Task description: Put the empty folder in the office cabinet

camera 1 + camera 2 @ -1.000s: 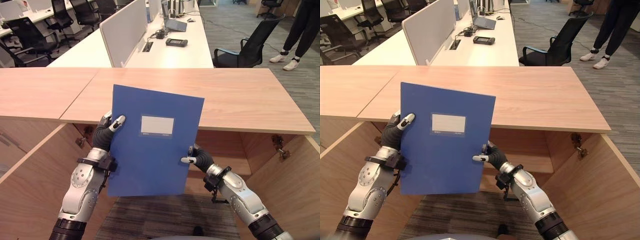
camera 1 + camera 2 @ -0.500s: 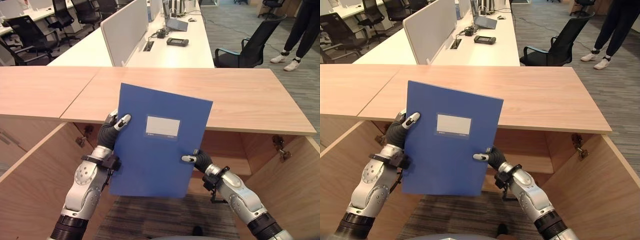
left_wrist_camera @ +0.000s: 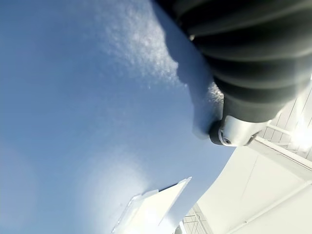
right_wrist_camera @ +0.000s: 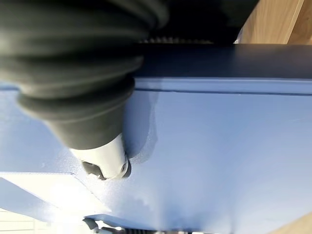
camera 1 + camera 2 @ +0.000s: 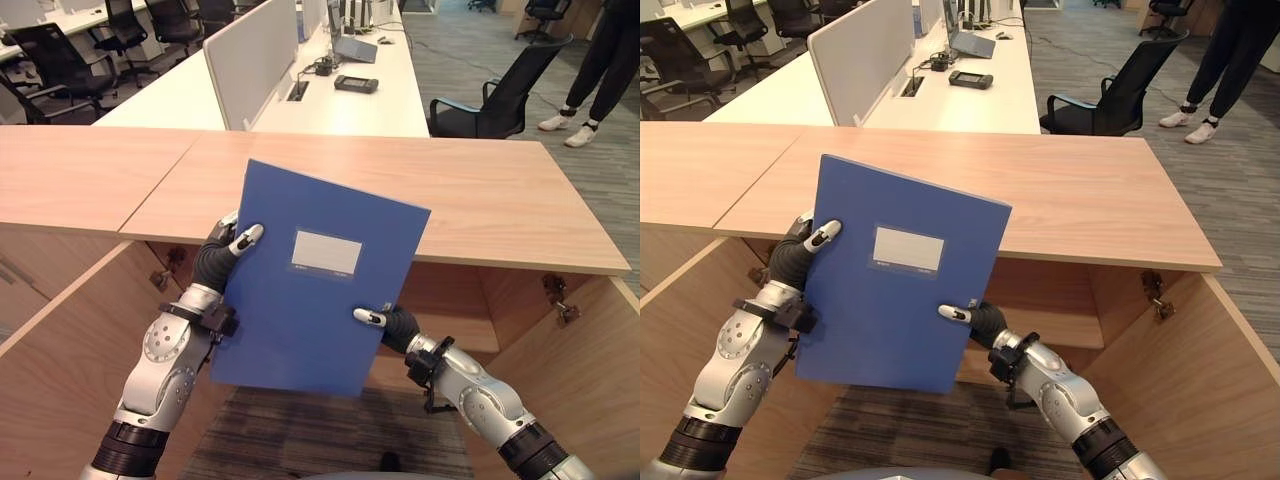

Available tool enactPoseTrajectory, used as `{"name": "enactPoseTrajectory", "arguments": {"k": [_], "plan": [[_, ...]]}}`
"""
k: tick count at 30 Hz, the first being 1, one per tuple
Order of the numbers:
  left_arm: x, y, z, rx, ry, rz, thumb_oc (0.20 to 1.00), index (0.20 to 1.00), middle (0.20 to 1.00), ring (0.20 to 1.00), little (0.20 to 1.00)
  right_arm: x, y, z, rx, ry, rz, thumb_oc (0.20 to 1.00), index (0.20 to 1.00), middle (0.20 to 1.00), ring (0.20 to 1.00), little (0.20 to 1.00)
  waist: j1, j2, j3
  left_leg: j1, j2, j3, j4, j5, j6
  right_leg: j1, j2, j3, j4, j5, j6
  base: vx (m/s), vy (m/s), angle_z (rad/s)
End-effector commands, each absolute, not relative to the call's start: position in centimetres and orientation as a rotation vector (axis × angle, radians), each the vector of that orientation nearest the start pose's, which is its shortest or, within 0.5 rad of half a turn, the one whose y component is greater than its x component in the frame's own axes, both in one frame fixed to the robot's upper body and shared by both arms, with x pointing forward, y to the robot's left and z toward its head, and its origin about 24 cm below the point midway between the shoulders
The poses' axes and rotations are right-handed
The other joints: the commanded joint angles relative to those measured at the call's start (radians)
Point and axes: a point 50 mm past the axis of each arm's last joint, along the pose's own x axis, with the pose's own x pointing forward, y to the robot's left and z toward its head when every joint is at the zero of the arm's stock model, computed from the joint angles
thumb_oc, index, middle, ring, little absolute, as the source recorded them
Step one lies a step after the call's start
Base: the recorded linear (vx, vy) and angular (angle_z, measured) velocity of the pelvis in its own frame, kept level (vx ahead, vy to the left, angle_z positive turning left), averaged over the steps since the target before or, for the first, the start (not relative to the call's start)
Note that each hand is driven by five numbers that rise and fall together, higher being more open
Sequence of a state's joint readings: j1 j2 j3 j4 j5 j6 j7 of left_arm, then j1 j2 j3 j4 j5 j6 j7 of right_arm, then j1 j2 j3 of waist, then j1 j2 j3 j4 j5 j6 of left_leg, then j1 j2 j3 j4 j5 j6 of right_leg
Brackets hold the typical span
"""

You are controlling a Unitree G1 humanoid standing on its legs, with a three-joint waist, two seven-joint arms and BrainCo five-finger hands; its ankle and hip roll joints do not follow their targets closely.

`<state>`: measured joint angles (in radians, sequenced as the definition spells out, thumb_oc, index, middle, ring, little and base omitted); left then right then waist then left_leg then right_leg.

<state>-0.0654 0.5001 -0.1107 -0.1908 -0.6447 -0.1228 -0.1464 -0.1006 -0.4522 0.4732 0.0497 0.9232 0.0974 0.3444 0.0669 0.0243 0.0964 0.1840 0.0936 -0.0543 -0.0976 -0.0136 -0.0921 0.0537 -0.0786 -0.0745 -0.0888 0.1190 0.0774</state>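
While both hands are gripping it from opposite sides, the blue folder (image 5: 315,275) is standing upright and tilted in the air, in front of the wooden cabinet (image 5: 480,195) and above its open front. The left hand (image 5: 222,252) is clamping the folder's left edge, its thumb lying across the front cover. The right hand (image 5: 385,322) is pinching the lower right edge, its thumb also pressing on the cover. A white label (image 5: 326,251) is showing on the cover. Behind the cabinet, desks (image 5: 340,100) and a black chair (image 5: 497,95) are standing, and a person's legs (image 5: 600,65) are showing at the far right.
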Motion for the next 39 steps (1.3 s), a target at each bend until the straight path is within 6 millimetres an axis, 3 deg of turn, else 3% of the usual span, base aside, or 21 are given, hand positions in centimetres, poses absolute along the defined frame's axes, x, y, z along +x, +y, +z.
{"name": "enactPoseTrajectory", "arguments": {"k": [1, 12, 13, 14, 15, 16, 19, 20, 24, 26, 29, 31, 32, 33, 34, 37, 39], "plan": [[25.7, 14.4, 16.1, -0.258, -0.484, -0.564, 0.200, 0.200, 0.200, 0.200, 0.200, 23.5, -5.2, 6.6, 0.573, 0.136, 1.039, 0.200, 0.200, 0.200, 0.200, 0.200, -0.003, -0.033, -0.021, -0.038, -0.012, 0.044, 0.010, -0.011, 0.001, 0.094, -0.043, 0.007, 0.040, -0.166, 0.062, 0.00, 0.000, 0.00], [25.5, 15.3, 15.6, -0.251, -0.478, -0.512, 0.209, 0.209, 0.209, 0.209, 0.209, 24.0, -6.2, 6.5, 0.491, 0.114, 1.014, 0.200, 0.200, 0.200, 0.200, 0.200, 0.000, -0.034, -0.022, -0.038, -0.012, 0.043, 0.010, -0.011, 0.003, 0.094, -0.043, 0.005, 0.042, -0.166, 0.060, 0.00, 0.000, 0.00], [25.5, 15.3, 15.6, -0.251, -0.478, -0.512, 0.294, 0.294, 0.294, 0.294, 0.294, 24.0, -6.2, 6.5, 0.491, 0.114, 1.014, 0.200, 0.200, 0.200, 0.200, 0.200, 0.000, -0.034, -0.022, -0.038, -0.012, 0.043, 0.010, -0.011, 0.003, 0.094, -0.043, 0.005, 0.042, -0.166, 0.060, 0.00, 0.000, 0.00], [25.5, 15.5, 15.6, -0.243, -0.480, -0.507, 0.489, 0.489, 0.489, 0.489, 0.489, 24.1, -6.5, 6.5, 0.461, 0.109, 1.010, 0.200, 0.200, 0.200, 0.200, 0.200, 0.000, -0.034, -0.023, -0.039, -0.012, 0.042, 0.010, -0.011, 0.003, 0.094, -0.043, 0.005, 0.042, -0.166, 0.061, 0.00, 0.000, 0.00], [25.5, 15.8, 15.5, -0.228, -0.479, -0.495, 0.580, 0.580, 0.580, 0.580, 0.580, 24.2, -6.9, 6.4, 0.415, 0.107, 1.006, 0.200, 0.200, 0.200, 0.200, 0.200, 0.001, -0.034, -0.023, -0.039, -0.012, 0.042, 0.010, -0.011, 0.003, 0.094, -0.043, 0.003, 0.041, -0.166, 0.061, 0.00, 0.000, 0.00], [25.4, 16.4, 15.4, -0.200, -0.481, -0.475, 1.000, 1.000, 1.000, 1.000, 1.000, 24.4, -8.0, 5.7, 0.329, 0.125, 0.977, 0.200, 0.200, 0.200, 0.200, 0.200, 0.001, -0.034, -0.024, -0.040, -0.011, 0.041, 0.010, -0.011, 0.003, 0.094, -0.043, 0.002, 0.040, -0.167, 0.062, 0.00, 0.000, 0.00], [25.3, 17.1, 15.2, -0.172, -0.479, -0.442, 1.000, 1.000, 1.000, 1.000, 1.000, 24.4, -9.0, 4.7, 0.297, 0.153, 0.930, 0.200, 0.200, 0.200, 0.200, 0.200, 0.001, -0.035, -0.025, -0.040, -0.012, 0.040, 0.010, -0.012, 0.003, 0.096, -0.043, 0.000, 0.039, -0.167, 0.062, 0.00, 0.000, 0.00], [24.9, 19.0, 14.7, -0.107, -0.473, -0.349, 1.000, 1.000, 1.000, 1.000, 1.000, 24.5, -11.2, 3.1, 0.219, 0.196, 0.830, 0.200, 0.200, 0.200, 0.200, 0.200, 0.005, -0.036, -0.024, -0.041, -0.014, 0.038, 0.010, -0.012, 0.004, 0.096, -0.043, -0.003, 0.037, -0.166, 0.062, 0.00, 0.000, 0.00], [24.2, 21.4, 13.4, -0.082, -0.416, -0.297, 1.000, 1.000, 1.000, 1.000, 1.000, 24.3, -13.4, 1.7, 0.146, 0.248, 0.763, 0.200, 0.200, 0.200, 0.200, 0.200, 0.012, -0.036, -0.025, -0.043, -0.014, 0.036, 0.010, -0.012, 0.004, 0.097, -0.044, -0.006, 0.034, -0.166, 0.065, 0.01, 0.006, 0.02], [23.6, 23.6, 11.0, -0.127, -0.309, -0.241, 1.000, 1.000, 1.000, 1.000, 1.000, 24.1, -14.7, 0.5, 0.105, 0.296, 0.723, 0.200, 0.200, 0.200, 0.200, 0.200, 0.018, -0.033, -0.026, -0.045, -0.014, 0.033, 0.010, -0.010, 0.003, 0.098, -0.043, -0.007, 0.034, -0.167, 0.066, 0.03, 0.017, 0.05], [22.6, 24.7, 8.4, -0.102, -0.171, -0.244, 1.000, 1.000, 1.000, 1.000, 1.000, 23.6, -15.8, -0.1, 0.054, 0.326, 0.721, 0.200, 0.200, 0.200, 0.200, 0.200, 0.020, -0.031, -0.022, -0.049, -0.016, 0.028, 0.010, -0.007, 0.004, 0.095, -0.043, -0.009, 0.035, -0.165, 0.067, 0.00, 0.004, 0.01], [22.2, 25.0, 7.6, -0.098, -0.133, -0.244, 1.000, 1.000, 1.000, 1.000, 1.000, 23.4, -16.1, -0.3, 0.046, 0.340, 0.720, 0.200, 0.200, 0.200, 0.200, 0.200, 0.020, -0.031, -0.023, -0.050, -0.015, 0.027, 0.010, -0.006, 0.005, 0.093, -0.043, -0.010, 0.036, -0.165, 0.068, 0.00, 0.002, 0.02], [21.6, 25.3, 5.7, -0.084, -0.039, -0.249, 1.000, 1.000, 1.000, 1.000, 1.000, 23.1, -16.6, -0.9, 0.023, 0.370, 0.710, 0.200, 0.200, 0.200, 0.200, 0.200, 0.020, -0.030, -0.022, -0.052, -0.016, 0.024, 0.010, -0.004, 0.006, 0.090, -0.043, -0.013, 0.039, -0.165, 0.067, 0.00, 0.001, 0.09], [21.6, 25.3, 5.7, -0.084, -0.039, -0.250, 1.000, 1.000, 1.000, 1.000, 1.000, 23.1, -16.7, -0.9, 0.023, 0.369, 0.710, 0.200, 0.200, 0.200, 0.200, 0.200, 0.020, -0.030, -0.022, -0.053, -0.016, 0.024, 0.010, -0.004, 0.006, 0.090, -0.043, -0.013, 0.039, -0.166, 0.067, -0.01, 0.005, 0.09], [20.9, 25.8, 3.8, -0.077, 0.056, -0.245, 1.000, 1.000, 1.000, 1.000, 1.000, 22.9, -17.3, -1.3, -0.005, 0.391, 0.702, 0.200, 0.200, 0.200, 0.200, 0.200, 0.021, -0.029, -0.020, -0.056, -0.017, 0.021, 0.010, -0.002, 0.007, 0.087, -0.043, -0.015, 0.041, -0.166, 0.068, -0.01, 0.006, 0.09], [19.2, 26.5, 0.8, -0.084, 0.196, -0.222, 1.000, 1.000, 1.000, 1.000, 1.000, 22.3, -18.2, -2.4, -0.024, 0.446, 0.680, 0.200, 0.200, 0.200, 0.200, 0.200, 0.023, -0.026, -0.016, -0.051, -0.017, 0.013, 0.010, -0.010, 0.008, 0.095, -0.043, -0.019, 0.044, -0.177, 0.068, 0.02, 0.010, 0.06], [18.8, 26.6, 0.0, -0.082, 0.235, -0.219, 1.000, 1.000, 1.000, 1.000, 1.000, 22.2, -18.5, -2.8, -0.028, 0.462, 0.668, 0.200, 0.200, 0.200, 0.200, 0.200, 0.023, -0.025, -0.016, -0.059, -0.018, 0.012, 0.010, 0.002, 0.008, 0.086, -0.044, -0.020, 0.047, -0.168, 0.069, 0.00, 0.011, 0.06]]}}
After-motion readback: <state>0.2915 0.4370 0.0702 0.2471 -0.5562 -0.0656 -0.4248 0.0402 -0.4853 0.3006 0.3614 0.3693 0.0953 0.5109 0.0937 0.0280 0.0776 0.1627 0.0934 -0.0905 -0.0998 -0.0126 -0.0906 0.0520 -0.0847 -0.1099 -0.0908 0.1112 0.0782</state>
